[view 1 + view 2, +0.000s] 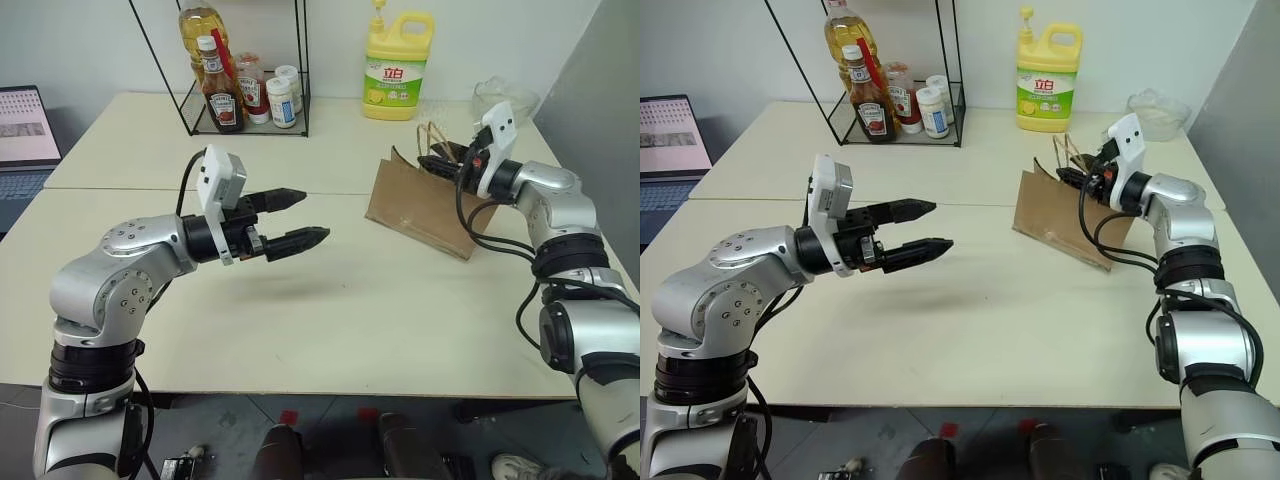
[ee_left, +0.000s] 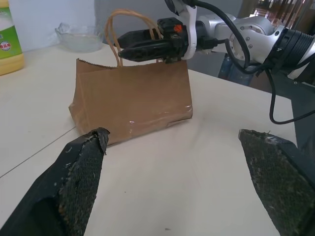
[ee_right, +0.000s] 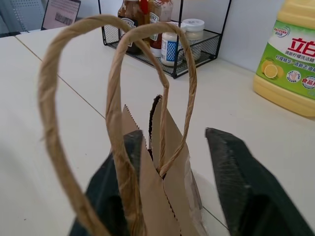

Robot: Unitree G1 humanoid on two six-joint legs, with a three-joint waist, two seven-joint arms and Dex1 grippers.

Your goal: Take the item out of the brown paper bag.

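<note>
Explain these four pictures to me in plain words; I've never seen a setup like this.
It is a two-armed humanoid robot at a cream table. Two pictures come from cameras in its head, looking down over its arms; the other two come from a camera on each wrist. The left pincer hangs open above the table, holding nothing. The right pincer is at the top of a brown paper bag, its fingers open astride the bag's edge beside the loop handles. At the back stand a wire rack of condiments, a yellow detergent jug and a glass bowl.
</note>
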